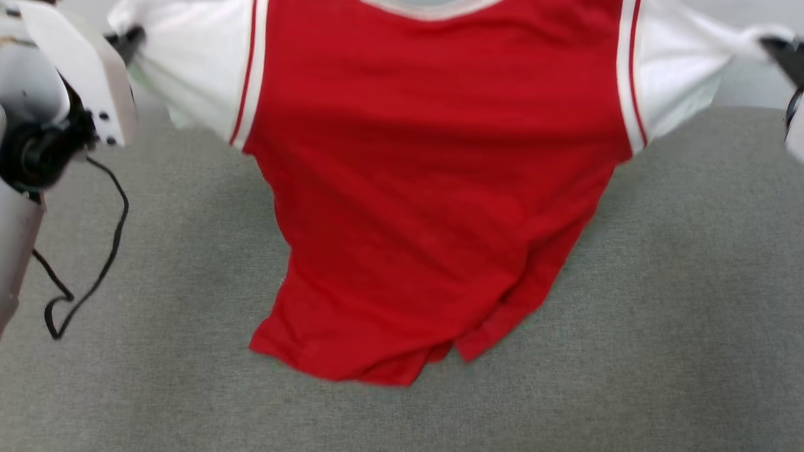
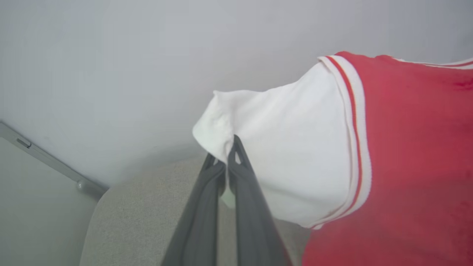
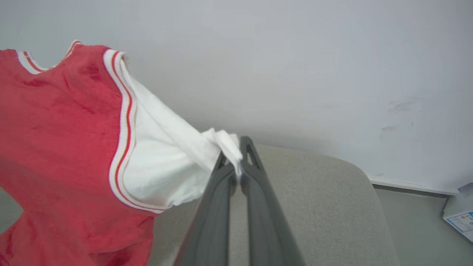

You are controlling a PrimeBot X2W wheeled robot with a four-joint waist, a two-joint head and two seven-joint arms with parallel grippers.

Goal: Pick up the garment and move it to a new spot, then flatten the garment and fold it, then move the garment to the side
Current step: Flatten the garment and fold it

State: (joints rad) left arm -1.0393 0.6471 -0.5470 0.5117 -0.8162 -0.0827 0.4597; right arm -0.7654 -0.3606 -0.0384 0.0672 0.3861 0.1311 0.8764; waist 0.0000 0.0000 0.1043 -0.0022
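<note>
The garment (image 1: 433, 188), a red jersey with white short sleeves and red-and-white striped trim, hangs spread between my two grippers with its plain red side toward the head camera. Its lower hem trails on the grey table (image 1: 691, 314). My left gripper (image 2: 226, 157) is shut on the edge of one white sleeve (image 2: 281, 155). My right gripper (image 3: 236, 157) is shut on the bunched tip of the other white sleeve (image 3: 166, 162). In the head view the left gripper (image 1: 129, 41) sits at the upper left and the right gripper (image 1: 782, 50) at the upper right, both blurred.
A grey fabric-covered table spreads under the garment, with rounded corners (image 3: 354, 173). My pale left forearm (image 1: 38, 119) and a loose black cable (image 1: 88, 263) lie at the left. A pale wall (image 2: 147, 55) stands behind; a box (image 3: 460, 218) sits on the floor.
</note>
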